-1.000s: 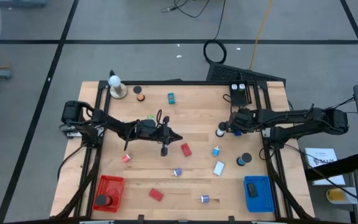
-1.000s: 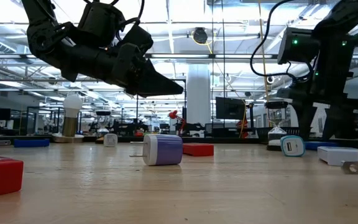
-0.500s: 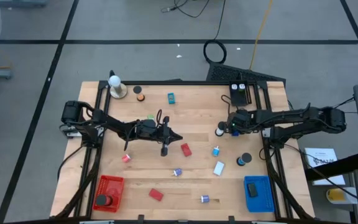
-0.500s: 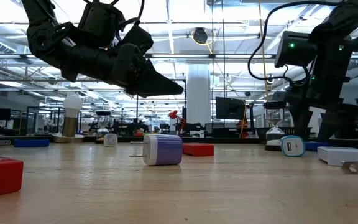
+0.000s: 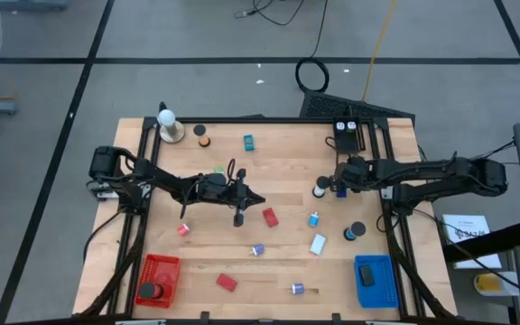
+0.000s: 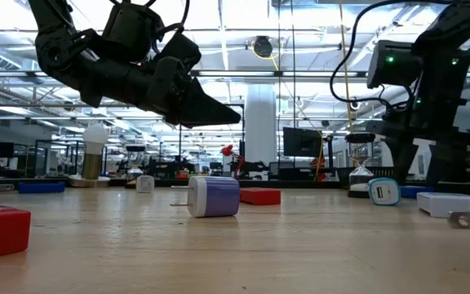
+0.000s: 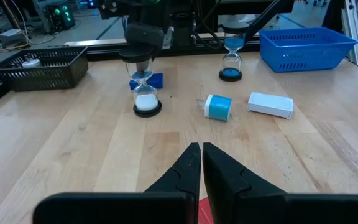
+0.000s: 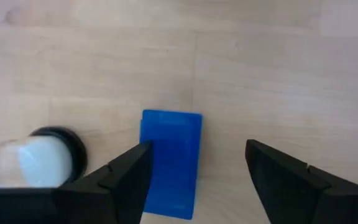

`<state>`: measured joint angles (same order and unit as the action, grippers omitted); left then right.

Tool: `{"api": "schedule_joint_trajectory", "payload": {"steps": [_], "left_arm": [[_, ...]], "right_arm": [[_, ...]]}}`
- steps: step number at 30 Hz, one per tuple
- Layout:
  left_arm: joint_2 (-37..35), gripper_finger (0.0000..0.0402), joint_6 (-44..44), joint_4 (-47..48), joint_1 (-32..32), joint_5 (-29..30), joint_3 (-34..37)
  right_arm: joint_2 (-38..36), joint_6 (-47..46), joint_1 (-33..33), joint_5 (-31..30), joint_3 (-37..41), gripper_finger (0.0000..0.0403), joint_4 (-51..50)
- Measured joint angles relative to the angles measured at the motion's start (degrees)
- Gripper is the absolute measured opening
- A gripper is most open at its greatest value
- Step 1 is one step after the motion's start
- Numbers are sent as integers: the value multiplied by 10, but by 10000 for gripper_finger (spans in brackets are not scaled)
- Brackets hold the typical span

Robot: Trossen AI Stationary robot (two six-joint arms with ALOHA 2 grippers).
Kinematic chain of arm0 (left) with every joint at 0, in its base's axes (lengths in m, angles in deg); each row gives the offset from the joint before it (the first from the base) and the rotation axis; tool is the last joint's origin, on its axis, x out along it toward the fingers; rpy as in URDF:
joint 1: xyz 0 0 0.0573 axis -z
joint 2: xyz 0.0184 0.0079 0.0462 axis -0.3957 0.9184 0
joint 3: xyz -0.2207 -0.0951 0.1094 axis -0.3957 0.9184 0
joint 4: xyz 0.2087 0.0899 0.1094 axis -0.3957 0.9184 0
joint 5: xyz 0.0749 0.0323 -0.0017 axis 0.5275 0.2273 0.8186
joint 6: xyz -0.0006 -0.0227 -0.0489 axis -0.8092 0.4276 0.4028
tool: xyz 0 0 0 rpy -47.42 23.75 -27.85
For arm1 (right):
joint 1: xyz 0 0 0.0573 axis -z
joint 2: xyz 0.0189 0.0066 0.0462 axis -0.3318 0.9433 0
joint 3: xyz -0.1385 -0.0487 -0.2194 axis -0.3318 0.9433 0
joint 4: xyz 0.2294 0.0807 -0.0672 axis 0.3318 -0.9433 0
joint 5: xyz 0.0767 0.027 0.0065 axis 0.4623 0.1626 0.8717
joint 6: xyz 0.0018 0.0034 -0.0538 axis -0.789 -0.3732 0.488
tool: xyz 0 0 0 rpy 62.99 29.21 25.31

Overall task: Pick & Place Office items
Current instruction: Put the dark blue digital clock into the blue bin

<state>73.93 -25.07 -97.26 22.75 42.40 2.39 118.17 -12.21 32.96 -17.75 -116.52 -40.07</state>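
Observation:
The office items lie scattered on the wooden table: a red block (image 5: 270,217), a blue-and-white plug (image 5: 314,219), a white block (image 5: 318,244), a purple plug (image 6: 215,197), and a white-sand hourglass (image 5: 320,188). My left gripper (image 5: 261,200) is shut and hovers above mid-table, over the red block (image 7: 204,211). My right gripper (image 8: 197,146) is open and points straight down near the table's right side. A flat blue block (image 8: 171,162) lies below it, by one finger, with the hourglass (image 8: 42,155) beside it. I cannot tell whether that finger touches the block.
A red mesh basket (image 5: 159,278) and a blue one (image 5: 375,280) stand at the near corners. A black tray (image 5: 348,135) sits at the far right. The white ball on its tan base (image 5: 170,126) stands far left. Small pieces lie along the far edge (image 5: 248,142).
My right gripper has shifted a little toward the table's left and then back toward the right, staying over the blue block. The left arm and the items have kept still.

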Motion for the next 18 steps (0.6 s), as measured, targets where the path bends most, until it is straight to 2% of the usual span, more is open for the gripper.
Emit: {"api": "schedule_joint_trajectory", "payload": {"steps": [7, 18], "left_arm": [[0, 26, 0, 0, 0, 0, 0], [0, 26, 0, 0, 0, 0, 0]], "right_arm": [[-47, -6, -1, -13, 0, 267, -9], [-17, -33, -24, -26, 44, 267, 55]]}}
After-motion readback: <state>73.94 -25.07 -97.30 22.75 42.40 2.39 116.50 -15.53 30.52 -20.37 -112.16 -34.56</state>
